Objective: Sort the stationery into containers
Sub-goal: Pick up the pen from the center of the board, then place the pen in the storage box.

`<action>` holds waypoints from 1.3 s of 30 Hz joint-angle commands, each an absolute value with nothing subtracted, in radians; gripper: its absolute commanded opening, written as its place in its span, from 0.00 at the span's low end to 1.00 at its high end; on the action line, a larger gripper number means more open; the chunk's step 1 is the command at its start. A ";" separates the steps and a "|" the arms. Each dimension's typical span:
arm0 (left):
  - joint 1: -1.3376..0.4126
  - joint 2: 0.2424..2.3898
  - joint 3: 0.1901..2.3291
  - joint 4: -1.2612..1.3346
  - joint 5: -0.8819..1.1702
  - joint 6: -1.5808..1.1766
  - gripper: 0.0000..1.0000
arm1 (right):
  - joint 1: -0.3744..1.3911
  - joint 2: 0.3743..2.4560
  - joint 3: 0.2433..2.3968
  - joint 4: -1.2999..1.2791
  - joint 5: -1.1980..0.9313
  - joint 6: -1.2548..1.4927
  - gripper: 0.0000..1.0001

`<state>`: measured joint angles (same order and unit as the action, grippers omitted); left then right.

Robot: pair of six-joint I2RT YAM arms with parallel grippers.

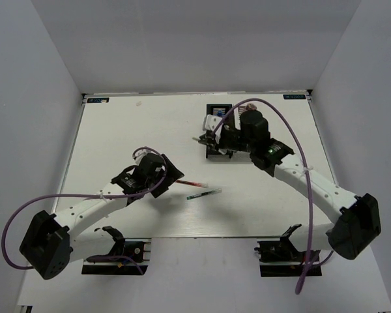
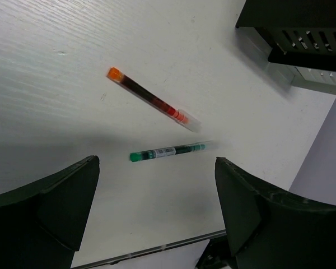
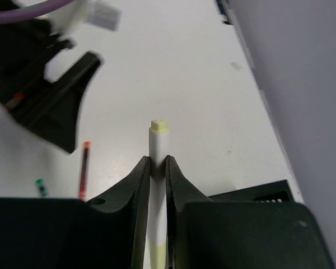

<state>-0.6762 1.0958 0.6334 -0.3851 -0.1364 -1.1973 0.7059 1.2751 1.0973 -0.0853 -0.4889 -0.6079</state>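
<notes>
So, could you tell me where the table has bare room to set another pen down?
The far-left of the table, from its back edge to the left gripper, is bare. So is the near patch between the green pen and the right arm. It is crowded by the black organiser, where the right gripper holds a white pen.

A white table (image 1: 130,130) stands enclosed by grey walls (image 1: 195,45), a small label (image 1: 98,100) at its far-left corner.
</notes>
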 commanded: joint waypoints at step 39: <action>-0.680 1.400 0.847 -0.442 -0.077 -1.328 0.94 | 0.308 1.781 1.157 0.658 -0.782 -0.057 0.46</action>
